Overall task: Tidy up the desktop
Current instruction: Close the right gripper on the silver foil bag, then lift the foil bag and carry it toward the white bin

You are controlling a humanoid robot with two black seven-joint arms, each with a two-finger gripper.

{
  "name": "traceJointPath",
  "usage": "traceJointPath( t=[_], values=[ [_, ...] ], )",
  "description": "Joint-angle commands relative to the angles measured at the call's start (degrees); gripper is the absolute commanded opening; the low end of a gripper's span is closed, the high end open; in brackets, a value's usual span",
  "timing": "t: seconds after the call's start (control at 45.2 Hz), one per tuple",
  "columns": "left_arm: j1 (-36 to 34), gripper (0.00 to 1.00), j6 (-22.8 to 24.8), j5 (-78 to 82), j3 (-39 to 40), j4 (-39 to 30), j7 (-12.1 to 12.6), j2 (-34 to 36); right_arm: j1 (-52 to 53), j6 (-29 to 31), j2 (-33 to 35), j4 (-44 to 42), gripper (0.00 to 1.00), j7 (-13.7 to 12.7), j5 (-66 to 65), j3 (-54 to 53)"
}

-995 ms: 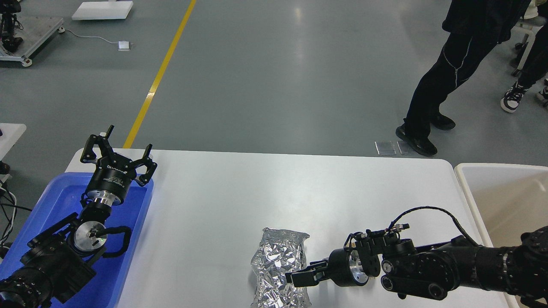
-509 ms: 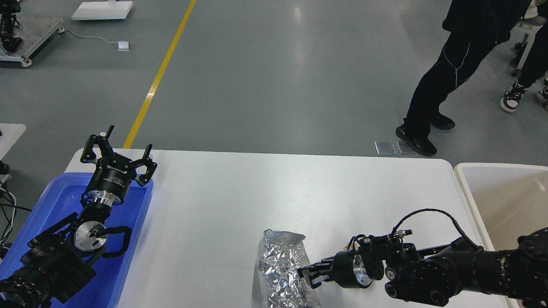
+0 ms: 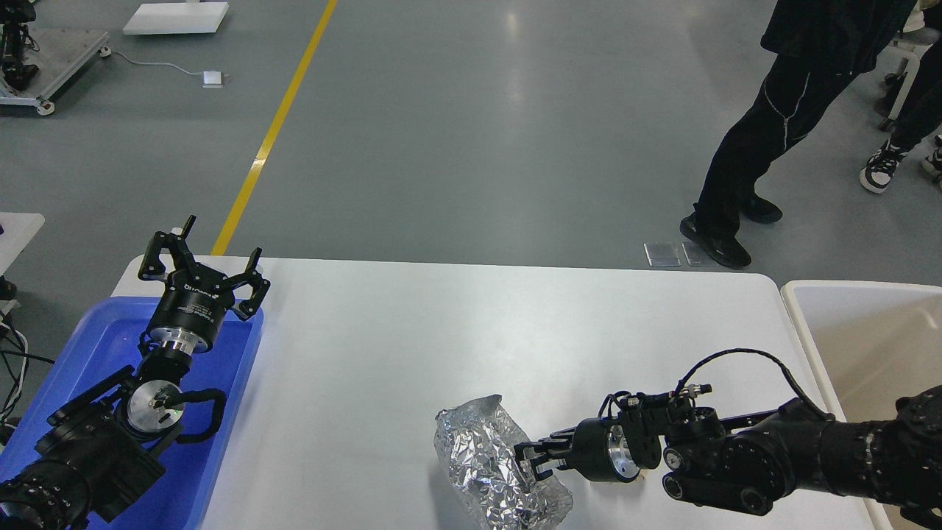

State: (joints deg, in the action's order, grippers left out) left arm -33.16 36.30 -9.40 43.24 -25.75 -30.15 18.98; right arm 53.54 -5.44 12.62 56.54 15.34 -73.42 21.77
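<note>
The white desktop [image 3: 456,324] fills the middle of the head view. A crumpled silver foil bag [image 3: 494,464] lies near its front edge, tilted and partly raised. My right gripper [image 3: 531,462] comes in from the right and is shut on the bag's right side. My left gripper [image 3: 200,258] is open and empty, held above the far end of the blue tray [image 3: 81,353] at the desktop's left.
A beige white-rimmed bin [image 3: 868,346] stands off the desktop's right end. A person's legs [image 3: 758,140] stand on the grey floor behind the far right corner. A yellow floor line [image 3: 276,125] runs behind the left side.
My right gripper closed on the foil bag and pulled it; the bag rotated, bunched up and rose at its left end. The left arm has not moved.
</note>
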Motion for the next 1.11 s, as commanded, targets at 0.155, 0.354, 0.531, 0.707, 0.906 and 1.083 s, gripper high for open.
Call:
traceJointPath(
  t=[0.155, 0.354, 0.531, 0.707, 0.906, 1.083],
  values=[
    [0.02, 1.00, 0.00, 0.00, 0.00, 0.00, 0.00, 0.00, 6.49, 0.34, 7.33, 10.60, 0.00, 0.04, 4.42, -4.62],
    [-0.06, 1.00, 0.00, -0.01, 0.00, 0.00, 0.00, 0.00, 10.97, 4.47, 12.25, 13.86, 0.00, 0.04, 11.10, -8.05],
    [0.02, 1.00, 0.00, 0.00, 0.00, 0.00, 0.00, 0.00, 14.57, 10.53, 15.85, 13.86, 0.00, 0.04, 17.60, -13.15],
    [0.02, 1.00, 0.00, 0.00, 0.00, 0.00, 0.00, 0.00, 18.88, 15.71, 19.46, 13.34, 0.00, -0.23, 25.34, -16.32],
    [0.02, 1.00, 0.00, 0.00, 0.00, 0.00, 0.00, 0.00, 22.05, 17.13, 22.10, 12.98, 0.00, -0.31, 30.35, -16.67],
    [0.02, 1.00, 0.00, 0.00, 0.00, 0.00, 0.00, 0.00, 22.49, 17.04, 23.50, 10.97, 0.00, -0.40, 32.90, -16.84]
  ],
)
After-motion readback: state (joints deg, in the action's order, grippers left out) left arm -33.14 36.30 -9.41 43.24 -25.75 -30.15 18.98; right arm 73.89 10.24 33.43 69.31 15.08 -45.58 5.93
